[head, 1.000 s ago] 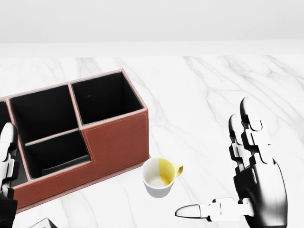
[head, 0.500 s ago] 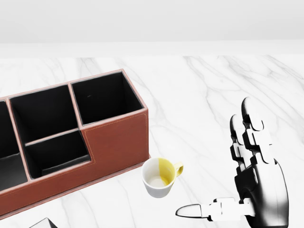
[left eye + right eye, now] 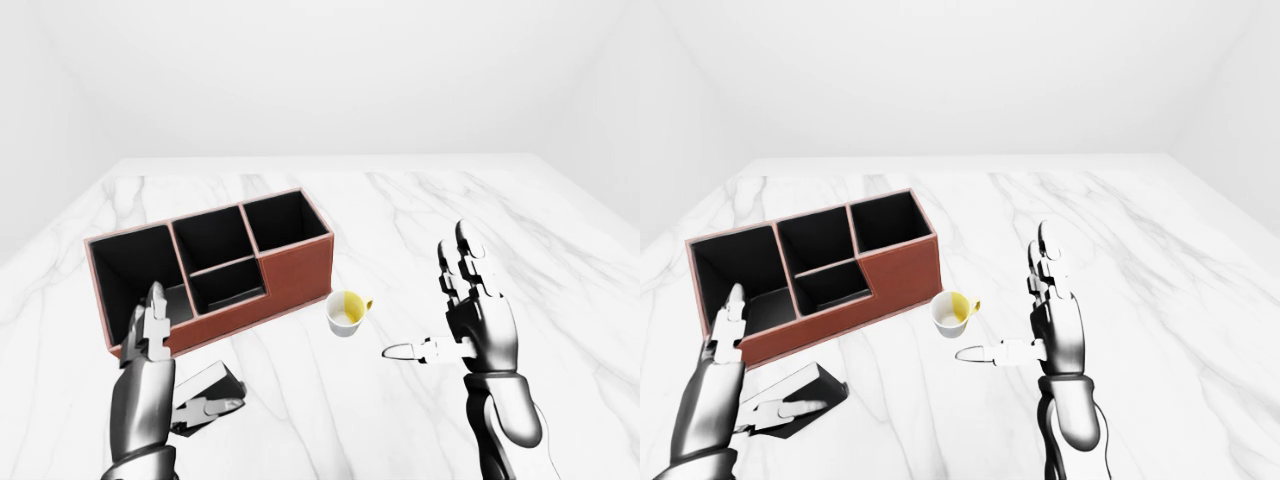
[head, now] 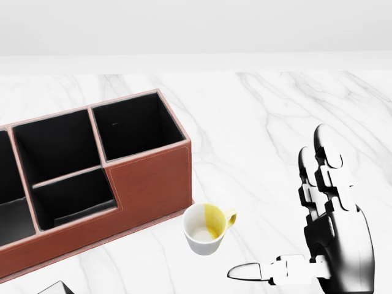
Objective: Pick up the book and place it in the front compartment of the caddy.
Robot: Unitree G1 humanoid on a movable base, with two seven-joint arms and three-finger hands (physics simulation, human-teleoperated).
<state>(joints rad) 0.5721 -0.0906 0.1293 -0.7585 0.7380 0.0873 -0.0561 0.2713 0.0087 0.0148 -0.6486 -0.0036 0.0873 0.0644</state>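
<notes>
Nearest the bottom of the left-eye view, the left hand [image 3: 150,375] stands with fingers spread, thumb reaching over the flat dark rectangular book [image 3: 208,390]; no grasp is closed, presumably a pre-grasp alignment. The book lies flat on the white marble counter [image 3: 400,215], just below the rust-brown leather caddy with black-lined compartments [image 3: 290,268]. Its long axis runs diagonally, from lower left toward upper right. The right hand [image 3: 470,320] hovers open, fingers upright, thumb pointing left, holding nothing. A white-and-yellow ceramic cup [image 4: 205,228] stands upright beside the caddy's right corner.
</notes>
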